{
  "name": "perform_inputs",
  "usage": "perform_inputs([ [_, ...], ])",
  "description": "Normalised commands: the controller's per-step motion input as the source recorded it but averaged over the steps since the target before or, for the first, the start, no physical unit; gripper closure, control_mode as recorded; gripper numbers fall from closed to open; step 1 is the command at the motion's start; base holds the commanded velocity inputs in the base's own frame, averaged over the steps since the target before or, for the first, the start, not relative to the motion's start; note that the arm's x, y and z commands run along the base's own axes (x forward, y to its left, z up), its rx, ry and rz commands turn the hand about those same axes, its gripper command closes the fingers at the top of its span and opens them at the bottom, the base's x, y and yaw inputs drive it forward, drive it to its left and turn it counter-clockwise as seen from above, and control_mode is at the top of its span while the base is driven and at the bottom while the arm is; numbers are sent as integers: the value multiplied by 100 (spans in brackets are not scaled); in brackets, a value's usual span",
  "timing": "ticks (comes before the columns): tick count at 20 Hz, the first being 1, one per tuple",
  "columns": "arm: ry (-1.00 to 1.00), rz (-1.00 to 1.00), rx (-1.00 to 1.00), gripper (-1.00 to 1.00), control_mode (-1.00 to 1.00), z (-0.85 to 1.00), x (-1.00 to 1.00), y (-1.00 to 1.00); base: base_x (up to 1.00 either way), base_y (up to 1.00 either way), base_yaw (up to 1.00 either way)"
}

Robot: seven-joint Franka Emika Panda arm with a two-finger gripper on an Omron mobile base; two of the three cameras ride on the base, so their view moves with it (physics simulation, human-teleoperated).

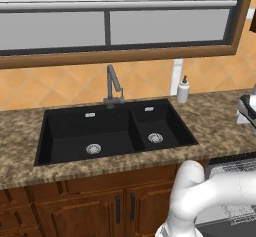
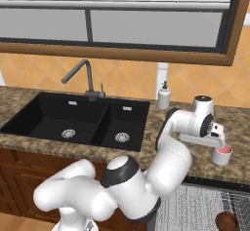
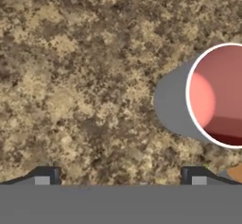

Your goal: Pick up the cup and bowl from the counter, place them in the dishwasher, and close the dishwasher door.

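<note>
A cup (image 2: 222, 154) with a grey-white outside and a pink inside stands upright on the brown speckled counter (image 2: 239, 127), right of the sink. My gripper (image 2: 215, 144) hovers just above it, pointing down. Its dark fingertips stand wide apart in the hand view, so the gripper (image 3: 120, 176) is open and holds nothing. There the cup (image 3: 220, 95) sits off to the right of the gap between the fingers. Below the counter the dishwasher (image 2: 195, 205) stands open with its pale wire rack (image 1: 235, 172) showing. A brown bowl (image 2: 227, 221) rests in the rack.
A black double sink (image 1: 112, 131) with a dark faucet (image 1: 113, 86) takes up the counter's middle. A white soap dispenser (image 2: 164, 95) stands by the orange tiled wall. Brown wooden cabinets (image 1: 85, 208) run under the counter on the left, and a window spans above.
</note>
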Motion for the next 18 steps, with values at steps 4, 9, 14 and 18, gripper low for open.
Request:
perform_inputs([
  [4,0,9,0,-100,-100,17,9,-18,0,0,0],
  [9,0,4,0,-100,-100,33,8,-26,0,0,0],
  [14,3,3,0,-100,-100,-4,37,-18,0,0,0],
  [18,0,3,0,-100,-100,-23,38,-13,0,0,0],
])
